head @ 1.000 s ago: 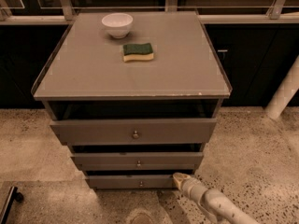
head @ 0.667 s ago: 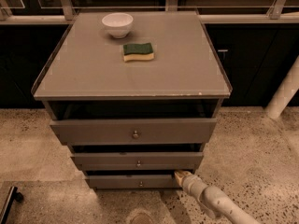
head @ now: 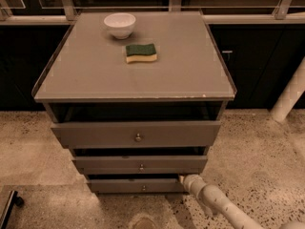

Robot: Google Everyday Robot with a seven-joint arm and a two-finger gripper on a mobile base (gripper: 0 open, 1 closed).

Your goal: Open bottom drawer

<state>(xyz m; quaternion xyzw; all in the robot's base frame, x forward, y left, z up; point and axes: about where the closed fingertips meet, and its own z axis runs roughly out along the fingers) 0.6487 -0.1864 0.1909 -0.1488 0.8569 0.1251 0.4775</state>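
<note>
The bottom drawer (head: 124, 186) is the lowest, narrowest grey-brown front of the cabinet, with a tiny round knob (head: 143, 188) at its centre. It sits just under the middle drawer (head: 114, 164) and top drawer (head: 95, 134). My gripper (head: 183, 179) is at the end of the white arm (head: 214, 202) coming from the lower right. Its tip is at the right end of the bottom drawer front, near its upper right corner.
A white bowl (head: 119, 25) and a green-and-yellow sponge (head: 141, 52) lie on the cabinet top (head: 190, 75). A white pole (head: 289, 94) leans at the right. Speckled floor (head: 267, 151) surrounds the cabinet. A dark wheeled object (head: 9, 205) sits at the lower left.
The arm tip has shifted slightly right toward the bottom drawer's right end. The drawers have not visibly moved.
</note>
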